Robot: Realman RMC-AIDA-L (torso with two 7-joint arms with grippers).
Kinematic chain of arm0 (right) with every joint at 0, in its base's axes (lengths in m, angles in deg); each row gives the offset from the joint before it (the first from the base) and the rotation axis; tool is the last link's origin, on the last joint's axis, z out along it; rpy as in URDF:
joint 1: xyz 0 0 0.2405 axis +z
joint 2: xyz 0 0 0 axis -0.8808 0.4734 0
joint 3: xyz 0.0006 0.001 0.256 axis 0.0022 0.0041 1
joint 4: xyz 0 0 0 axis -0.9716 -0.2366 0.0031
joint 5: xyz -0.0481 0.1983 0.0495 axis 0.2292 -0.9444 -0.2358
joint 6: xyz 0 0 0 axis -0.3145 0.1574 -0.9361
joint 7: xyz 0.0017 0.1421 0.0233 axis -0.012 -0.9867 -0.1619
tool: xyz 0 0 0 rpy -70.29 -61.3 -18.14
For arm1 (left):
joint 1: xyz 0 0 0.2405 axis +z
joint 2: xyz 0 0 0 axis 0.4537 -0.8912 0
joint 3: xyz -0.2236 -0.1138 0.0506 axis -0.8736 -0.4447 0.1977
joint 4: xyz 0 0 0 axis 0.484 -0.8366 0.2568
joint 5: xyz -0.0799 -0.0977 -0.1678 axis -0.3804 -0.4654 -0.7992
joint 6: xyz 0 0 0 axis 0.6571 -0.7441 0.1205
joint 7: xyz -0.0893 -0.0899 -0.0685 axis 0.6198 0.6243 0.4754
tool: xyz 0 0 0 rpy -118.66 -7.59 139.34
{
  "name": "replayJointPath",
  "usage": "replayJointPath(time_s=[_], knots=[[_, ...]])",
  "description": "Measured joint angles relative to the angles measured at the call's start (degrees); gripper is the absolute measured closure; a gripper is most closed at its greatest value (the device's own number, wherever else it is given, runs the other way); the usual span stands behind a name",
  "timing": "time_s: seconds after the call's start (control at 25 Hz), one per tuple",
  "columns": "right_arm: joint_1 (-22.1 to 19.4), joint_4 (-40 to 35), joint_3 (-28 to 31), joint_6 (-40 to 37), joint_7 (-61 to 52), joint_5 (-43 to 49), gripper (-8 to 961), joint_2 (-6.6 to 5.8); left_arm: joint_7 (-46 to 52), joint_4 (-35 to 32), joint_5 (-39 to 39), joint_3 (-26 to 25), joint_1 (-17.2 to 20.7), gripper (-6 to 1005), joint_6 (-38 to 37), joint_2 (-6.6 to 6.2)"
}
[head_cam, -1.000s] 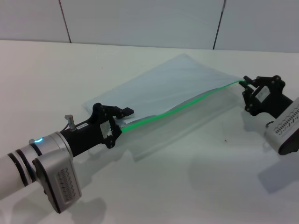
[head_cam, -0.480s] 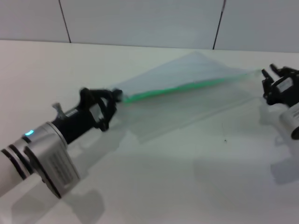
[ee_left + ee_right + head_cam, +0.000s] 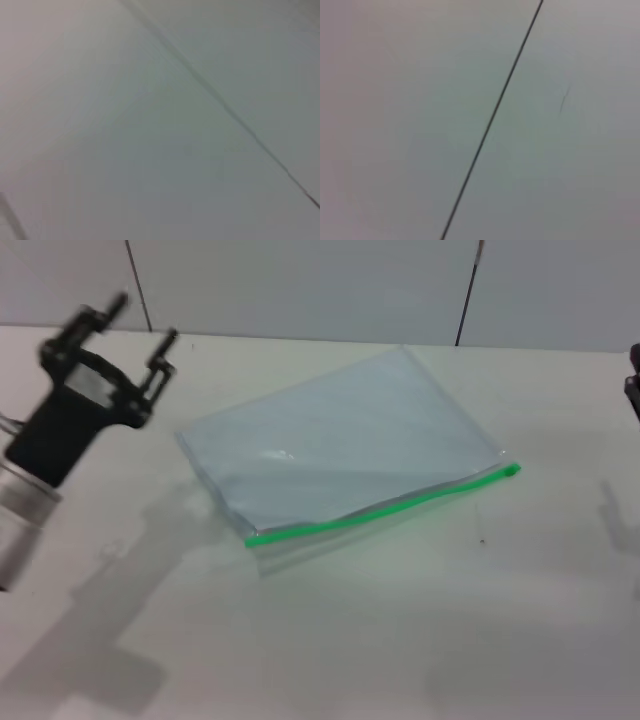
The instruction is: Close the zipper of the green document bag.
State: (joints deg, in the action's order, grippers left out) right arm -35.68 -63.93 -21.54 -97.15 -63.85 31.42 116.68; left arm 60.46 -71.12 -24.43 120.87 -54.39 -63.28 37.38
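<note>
Both arms: backed off. The left end effector (image 3: 118,335) is raised at the far left with its fingers partly open and nothing in them. Only a dark sliver of the right end effector (image 3: 634,390) shows at the right edge, so I can't tell how its fingers stand.
Bag: the green document bag (image 3: 340,445) lies flat on the desk (image 3: 400,640), roughly centre, touched by nobody.
Zipper: the zipper (image 3: 380,508) runs as one unbroken green line along the near long edge, from the near-left corner to the right corner. The little lump at the right end looks like the slider, but it's too small to be sure.
What changed: a second ago the left one was clamped on the left end of the strip and the right one sat at the right end. Half a second ago the bag was lifted taut between them. Now it's dropped back down and both have let go.
Meaning: I'd say it's zipped and the job's basically done.
Wrist cams: just blank surface with a seam line, no help.
</note>
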Motion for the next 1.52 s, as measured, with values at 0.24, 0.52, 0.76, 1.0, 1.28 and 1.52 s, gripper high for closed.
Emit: replayJointPath(time_s=[0.24,0.52,0.76,1.0,1.28,1.52], knots=[[-1.87,0.76,-2.58,-9.51,-4.31,0.03,355,0.04,8.82,0.06,-7.64,0.00,1.26,512,-4.29,0.00],[-1.61,-0.51,-2.76,-11.88,-13.00,-0.41,67,-0.19,18.23,0.42,-13.42,0.00,2.33,224,-8.00,0.13],[-1.27,-0.59,-3.15,-11.72,-13.06,-0.37,68,-0.14,20.03,0.64,-16.32,0.03,1.95,221,-5.02,0.34],[-1.14,-0.44,-2.95,-11.58,-16.08,-0.42,69,-0.15,20.11,0.62,-16.34,0.34,1.88,219,-4.83,0.37],[-1.00,-1.13,-3.26,-11.30,-17.75,-0.43,68,-0.22,20.16,0.37,-16.20,0.56,1.84,219,-4.83,0.40],[-1.00,-1.16,-3.27,-11.30,-17.73,-0.17,67,-0.22,20.20,0.26,-16.15,0.60,1.84,219,-5.24,0.43]])
